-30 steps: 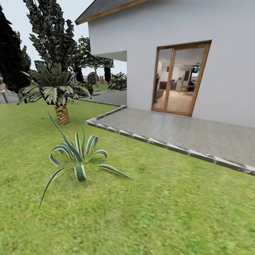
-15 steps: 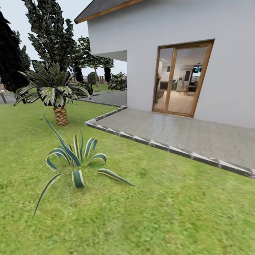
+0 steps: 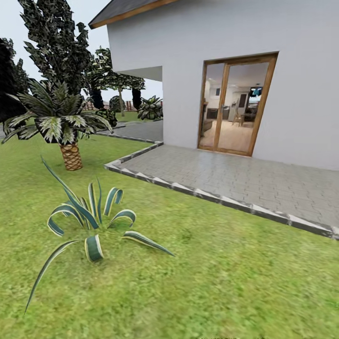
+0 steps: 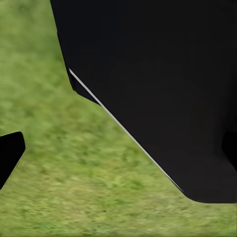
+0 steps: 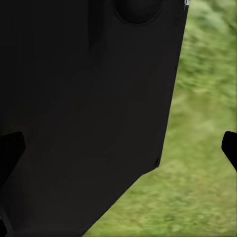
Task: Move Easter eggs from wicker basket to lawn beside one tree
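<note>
Head view, ground: wide short green lawn [image 3: 226, 282] spreading across the foreground and running left toward the trees.
Head view, plants counted: one low striped green-and-cream spiky plant [image 3: 89, 221] sitting on the grass at left; one squat palm with a scaly brown trunk [image 3: 63, 129] standing behind it; one further broad-leaved plant [image 3: 150, 108] showing beside the house corner.
Head view, trees counted: one tall dark leafy tree [image 3: 56, 42] rising behind the palm; one black narrow tree [image 3: 9, 84] showing at the left edge.
Head view, building: one white house [image 3: 226, 37] with a brown-edged grey roof standing at right; one wooden-framed glass sliding door [image 3: 235, 106] showing a furnished room inside.
Head view, paving: grey paved patio [image 3: 245, 179] with a pale stone kerb lying between house and grass.
Head view, far background: strip of brown slatted fence [image 3: 125, 104] showing past the house corner.
Left wrist view: large black robot body part [image 4: 158, 89] covering most of the frame; blurred grass [image 4: 64, 187] lying beneath; two dark fingertips [image 4: 9, 153] poking in at opposite edges, wide apart; the left gripper is open; nothing seen held.
Right wrist view: black robot body panel [image 5: 84, 108] blocking most of the frame; blurred grass [image 5: 197, 163] showing beside it; two dark fingertips [image 5: 230, 145] peeking in at opposite edges, standing wide apart with nothing between them.
</note>
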Available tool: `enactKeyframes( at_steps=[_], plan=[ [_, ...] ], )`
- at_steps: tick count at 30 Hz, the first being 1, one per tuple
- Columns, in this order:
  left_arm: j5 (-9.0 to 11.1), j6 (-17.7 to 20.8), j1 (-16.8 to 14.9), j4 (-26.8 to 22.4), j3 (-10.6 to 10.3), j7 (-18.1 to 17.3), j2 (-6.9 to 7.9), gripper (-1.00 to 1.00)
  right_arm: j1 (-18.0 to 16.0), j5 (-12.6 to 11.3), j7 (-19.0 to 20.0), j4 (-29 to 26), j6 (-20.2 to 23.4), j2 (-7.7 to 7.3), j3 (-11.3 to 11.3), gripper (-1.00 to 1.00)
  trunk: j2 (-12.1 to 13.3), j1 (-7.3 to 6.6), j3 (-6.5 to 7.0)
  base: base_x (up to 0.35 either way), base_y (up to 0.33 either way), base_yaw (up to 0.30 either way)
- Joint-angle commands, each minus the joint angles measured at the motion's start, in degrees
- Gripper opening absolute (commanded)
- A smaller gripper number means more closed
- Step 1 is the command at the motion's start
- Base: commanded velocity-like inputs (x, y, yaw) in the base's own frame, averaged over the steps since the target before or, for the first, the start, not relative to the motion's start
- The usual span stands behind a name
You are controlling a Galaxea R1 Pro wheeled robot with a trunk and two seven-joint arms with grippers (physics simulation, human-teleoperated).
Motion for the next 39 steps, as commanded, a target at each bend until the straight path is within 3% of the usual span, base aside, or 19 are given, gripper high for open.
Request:
enactKeyframes(
  at_steps=[1, 18, 24, 39],
  plan=[
    [-0.5, 0.2, 0.0, -0.1, 0.0, 0.0, 0.01, 1.00, -0.1, 0.1, 0.0, 0.1, 0.0, 0.02, 0.2, 1.00, 0.0, 0.00, -0.04, 0.012, 0.000, -0.290],
    [-0.5, 0.2, 0.0, -0.1, 0.0, -0.2, 0.01, 1.00, 0.0, 0.1, 0.0, 0.1, 0.0, -0.06, 0.2, 1.00, 0.0, 0.00, -0.04, 0.001, 0.000, -0.297],
    [-0.5, 0.2, 0.0, -0.1, 0.0, -0.3, 0.00, 1.00, -0.1, 0.1, 0.0, 0.1, 0.0, -0.06, 0.2, 1.00, 0.0, 0.00, -0.04, 0.000, 0.025, -0.049],
    [-0.4, 0.3, 0.0, -0.4, 0.2, -0.2, 0.00, 1.00, -0.1, 0.1, 0.0, 0.1, 0.0, -0.06, 0.2, 1.00, 0.0, 0.00, -0.04, 0.000, 0.308, -0.001]
  ],
)
